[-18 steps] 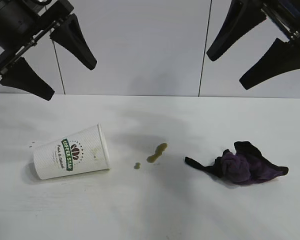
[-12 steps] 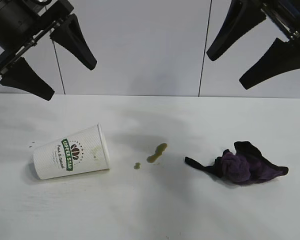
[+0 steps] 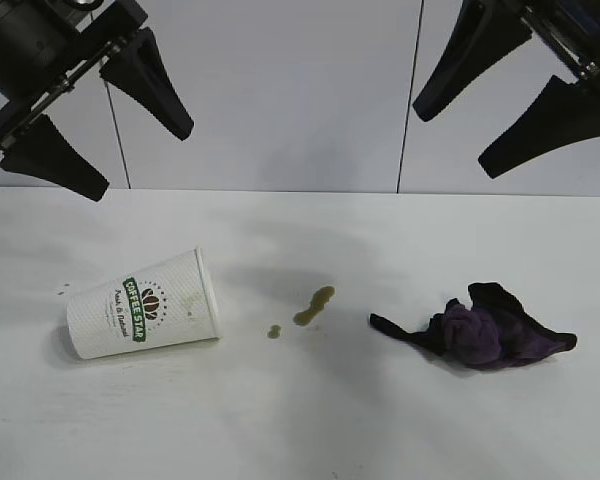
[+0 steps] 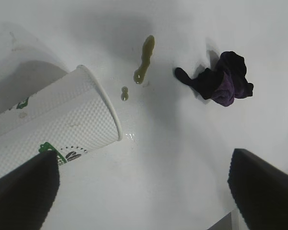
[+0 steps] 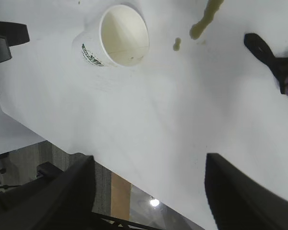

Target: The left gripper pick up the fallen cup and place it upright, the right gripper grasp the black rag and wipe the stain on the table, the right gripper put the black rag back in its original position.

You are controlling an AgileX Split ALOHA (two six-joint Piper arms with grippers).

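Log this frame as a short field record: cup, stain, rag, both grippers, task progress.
cup: on its side, table's left part, mouth toward the stain
stain: olive smear plus small drop, between cup and rag
black rag: crumpled, right part of table
left gripper: open, raised above the cup's side
right gripper: open, raised above the rag's side
progress: nothing grasped yet

A pale grey panelled wall (image 3: pixel 280 100) stands behind the work area, split by thin dark vertical seams (image 3: pixel 410 95). In the right wrist view, a strip of grey and tan floor (image 5: pixel 116 194) shows, with a small bright light reflection (image 5: pixel 154 202).
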